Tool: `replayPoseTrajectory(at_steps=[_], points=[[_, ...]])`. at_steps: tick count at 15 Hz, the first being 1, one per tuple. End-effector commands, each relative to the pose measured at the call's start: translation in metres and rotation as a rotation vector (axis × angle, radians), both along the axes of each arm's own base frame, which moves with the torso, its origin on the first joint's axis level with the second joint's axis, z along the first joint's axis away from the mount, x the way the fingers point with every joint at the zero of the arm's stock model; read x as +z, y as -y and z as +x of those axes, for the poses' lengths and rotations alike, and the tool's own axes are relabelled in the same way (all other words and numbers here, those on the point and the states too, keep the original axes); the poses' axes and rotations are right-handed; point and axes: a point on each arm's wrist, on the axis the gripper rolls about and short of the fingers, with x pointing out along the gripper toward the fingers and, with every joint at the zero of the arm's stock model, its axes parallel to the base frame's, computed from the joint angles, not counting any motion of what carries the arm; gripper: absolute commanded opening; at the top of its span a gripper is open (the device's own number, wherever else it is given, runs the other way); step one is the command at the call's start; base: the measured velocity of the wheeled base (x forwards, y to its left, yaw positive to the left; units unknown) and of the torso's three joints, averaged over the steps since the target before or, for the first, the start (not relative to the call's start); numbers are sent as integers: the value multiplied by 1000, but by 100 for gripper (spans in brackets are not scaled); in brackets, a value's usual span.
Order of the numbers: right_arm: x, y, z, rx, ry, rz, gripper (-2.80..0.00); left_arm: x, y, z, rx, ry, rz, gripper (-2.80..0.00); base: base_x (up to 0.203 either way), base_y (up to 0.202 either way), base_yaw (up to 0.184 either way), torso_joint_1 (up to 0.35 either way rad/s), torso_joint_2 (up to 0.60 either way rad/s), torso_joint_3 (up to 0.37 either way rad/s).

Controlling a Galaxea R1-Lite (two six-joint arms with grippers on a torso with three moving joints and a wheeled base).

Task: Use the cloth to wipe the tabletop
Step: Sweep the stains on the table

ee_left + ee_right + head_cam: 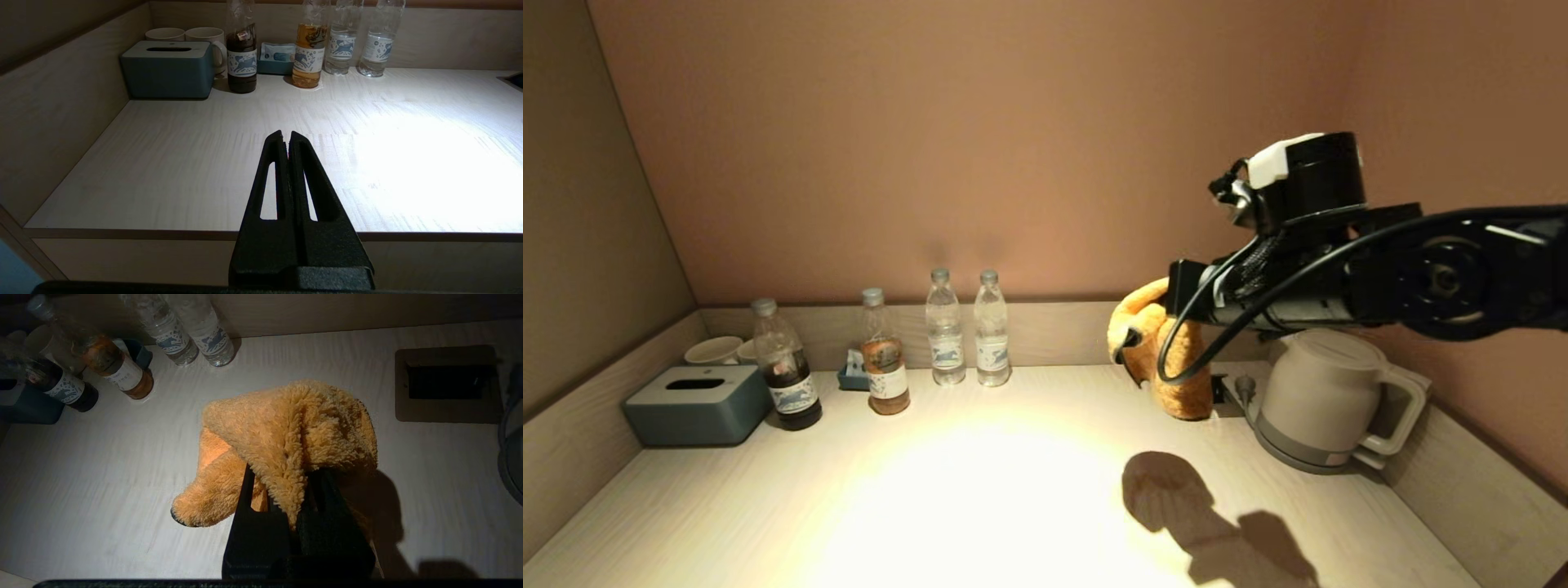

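Right gripper [286,486] has its fingers clamped on the fluffy orange cloth [294,428], which hangs above the table [102,490]. Risk: sweeping past the fingers, the dangling cloth could topple the bottles [192,330] beyond. Left gripper [287,141] waits, fingers pressed together on nothing.

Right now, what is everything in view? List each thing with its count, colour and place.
cloth: 1, orange, held above the tabletop
tabletop: 1, pale wood
clear bottles: 2, at the back wall
dark-drink bottle: 1, beside the tissue box
amber-drink bottle: 1, back left
tissue box: 1, teal, left
mugs: 2, white, behind the box
kettle: 1, grey-white, right
left claw: shut, near front edge
right claw: gripping the cloth
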Motion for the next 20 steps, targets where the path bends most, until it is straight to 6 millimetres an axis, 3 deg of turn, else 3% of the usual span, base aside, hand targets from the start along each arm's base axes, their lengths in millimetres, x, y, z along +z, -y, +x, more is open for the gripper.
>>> replayPoseTrajectory(at_steps=[1, 6, 9, 11, 13, 20], points=[[1, 17, -12, -38, -2, 4, -280, 0, 0, 0, 0, -2, -1, -280, 0, 0, 0, 0, 0, 0], [-31, 33, -18, -80, -112, -19, -280, 0, 0, 0, 0, -2, -1, -280, 0, 0, 0, 0, 0, 0], [-67, 45, -16, -120, -184, -33, -280, 0, 0, 0, 0, -2, -1, -280, 0, 0, 0, 0, 0, 0], [-71, 48, -14, -128, -183, -32, -280, 0, 0, 0, 0, -2, -1, -280, 0, 0, 0, 0, 0, 0], [-100, 55, -16, -152, -242, -43, -280, 0, 0, 0, 0, -2, -1, -280, 0, 0, 0, 0, 0, 0], [-153, 60, -20, -115, -327, -17, -280, 0, 0, 0, 0, -2, -1, -280, 0, 0, 0, 0, 0, 0]])
